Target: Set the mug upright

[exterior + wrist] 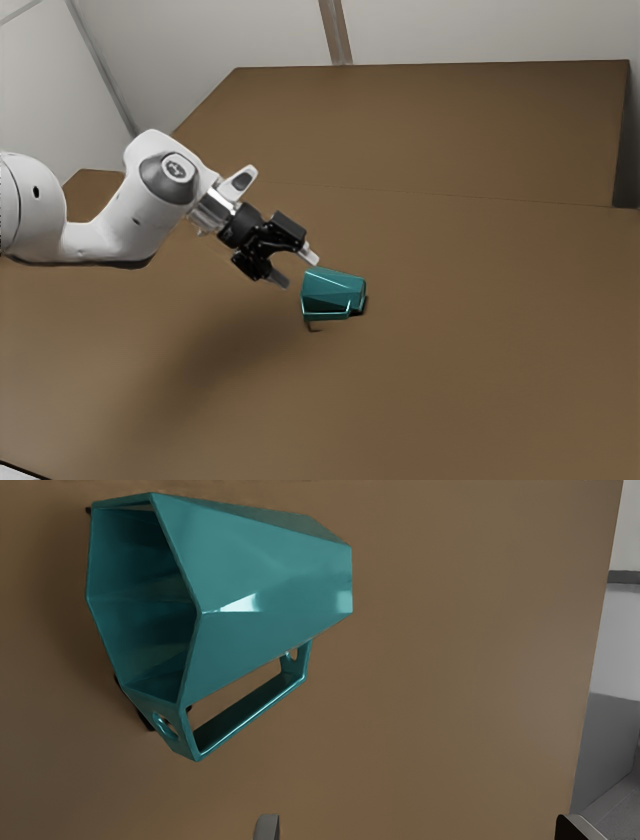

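The 1 arm [140, 215] reaches in from the exterior view's left, wrist [212, 210] tilted downward; the gripper [298, 272] hangs above the surface [450, 350], well in from its edges, 2 fingers [309, 255] spread apart.

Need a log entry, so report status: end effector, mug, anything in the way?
End effector open, holding nothing, near the mug. Mug lying on its side on the tabletop, not upright. No obstacle seen between them.

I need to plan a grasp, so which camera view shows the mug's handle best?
The wrist view: the handle shows there as a full angular loop beside the mug's body, gap included. The exterior view shows the mug small, on its side, its handle hard to make out.
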